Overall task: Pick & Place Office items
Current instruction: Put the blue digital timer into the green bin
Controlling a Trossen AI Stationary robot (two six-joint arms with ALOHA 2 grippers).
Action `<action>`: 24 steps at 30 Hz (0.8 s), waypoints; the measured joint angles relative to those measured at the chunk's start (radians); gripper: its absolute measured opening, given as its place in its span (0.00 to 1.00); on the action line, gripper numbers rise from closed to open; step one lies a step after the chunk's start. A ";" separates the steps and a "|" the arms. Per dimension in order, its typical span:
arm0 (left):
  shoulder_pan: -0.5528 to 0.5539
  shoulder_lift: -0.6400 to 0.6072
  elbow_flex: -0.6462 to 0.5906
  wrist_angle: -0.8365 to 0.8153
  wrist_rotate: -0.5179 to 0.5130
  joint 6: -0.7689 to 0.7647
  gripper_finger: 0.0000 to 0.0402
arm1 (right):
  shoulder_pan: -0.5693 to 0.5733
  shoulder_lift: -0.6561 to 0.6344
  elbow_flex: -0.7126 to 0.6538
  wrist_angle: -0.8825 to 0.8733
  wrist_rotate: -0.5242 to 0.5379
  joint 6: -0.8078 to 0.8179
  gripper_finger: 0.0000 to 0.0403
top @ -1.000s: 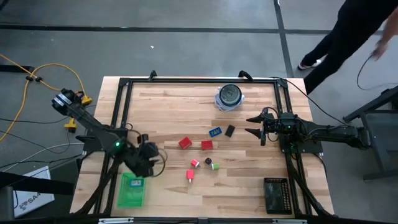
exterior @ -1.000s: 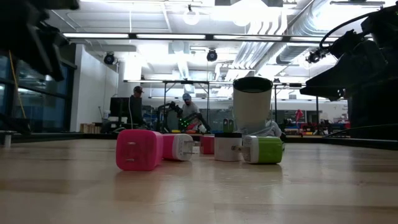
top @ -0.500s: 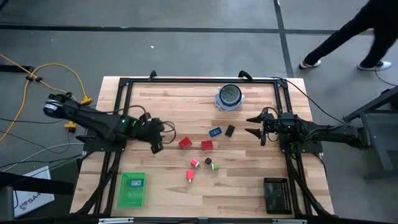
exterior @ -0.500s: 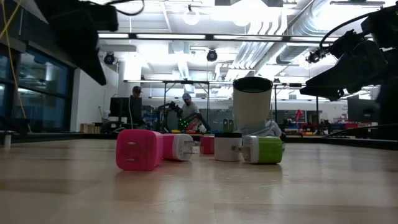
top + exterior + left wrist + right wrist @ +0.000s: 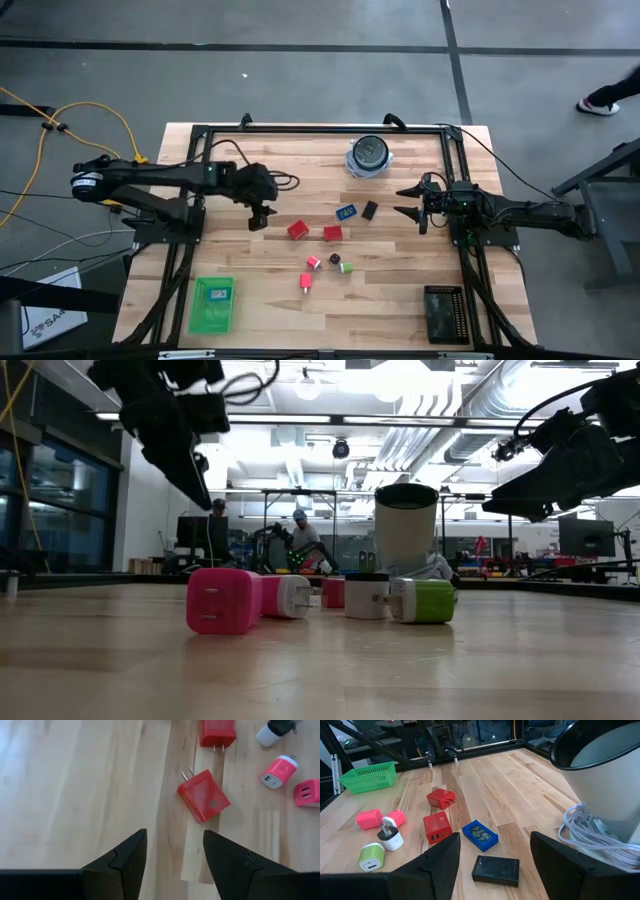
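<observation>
**Chargers and small blocks clustered mid-table, both grippers empty**

The office items lie in a loose group at the centre of the high view. Two red plug adapters sit side by side: one tilted red charger on the left and a second red charger just beside it to the right. Above and right of them lie a blue rectangular block and a black rectangular block, close together but apart. Lower in the frame are four small plugs: a pink charger lowest, a pink-and-white charger just above it, and a green charger to the right, with a small dark-and-white plug touching or nearly touching it. One more item lies inside the green basket at the lower left of the high view.

The left gripper hovers above the table, left of the tilted red charger, its fingers parted and holding nothing; its wrist view shows that charger lying on the wood ahead of the open gap between the fingers. The right gripper waits at the right of centre, well to the right of the black block, fingers spread and empty.

A round blue-white container with a dark top stands at the upper centre of the table, and a black tray lies at the lower right. In the low view, people stand in the room far behind the table.
</observation>
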 joint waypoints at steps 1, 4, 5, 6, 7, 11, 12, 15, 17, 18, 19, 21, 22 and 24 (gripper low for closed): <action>0.011 0.007 0.000 0.002 0.004 -0.008 0.47 | 0.000 0.000 0.000 0.000 0.000 0.000 0.57; 0.028 0.021 0.000 0.016 0.000 -0.031 0.47 | 0.000 0.000 0.000 0.000 0.000 0.000 0.57; 0.031 0.025 0.000 0.022 0.000 -0.032 0.47 | 0.000 0.000 0.000 0.000 0.000 0.000 0.57; 0.031 0.027 0.000 0.034 -0.001 -0.032 0.47 | 0.000 0.000 0.000 0.000 0.000 0.000 0.57; 0.031 0.027 0.000 0.043 -0.001 -0.028 0.47 | 0.000 0.000 0.000 0.000 0.000 0.000 0.57; 0.025 0.027 0.000 0.080 -0.001 -0.028 0.47 | 0.000 0.000 0.000 0.000 0.000 0.000 0.57; 0.023 0.027 0.000 0.089 -0.002 -0.031 0.47 | 0.000 0.000 0.000 0.000 0.000 0.000 0.57; 0.010 0.027 0.000 0.110 -0.003 -0.057 0.47 | 0.000 0.000 0.000 0.000 0.000 0.000 0.57; -0.001 0.027 0.000 0.118 -0.003 -0.073 0.47 | 0.000 0.000 0.000 0.000 0.000 0.000 0.57; -0.005 0.027 0.000 0.118 -0.003 -0.077 0.47 | 0.000 0.000 0.000 0.000 0.000 0.000 0.57; -0.009 0.027 0.000 0.117 -0.003 -0.077 0.47 | 0.000 0.000 0.000 0.000 0.000 0.000 0.57; -0.018 0.027 0.000 0.117 -0.003 -0.073 0.47 | 0.000 0.000 0.000 0.000 0.000 0.000 0.57; -0.023 0.027 0.000 0.117 -0.003 -0.071 0.47 | 0.000 0.000 0.000 0.000 0.000 0.000 0.57; -0.031 0.027 0.000 0.119 -0.003 -0.071 0.47 | 0.000 0.000 0.000 0.000 0.000 0.000 0.57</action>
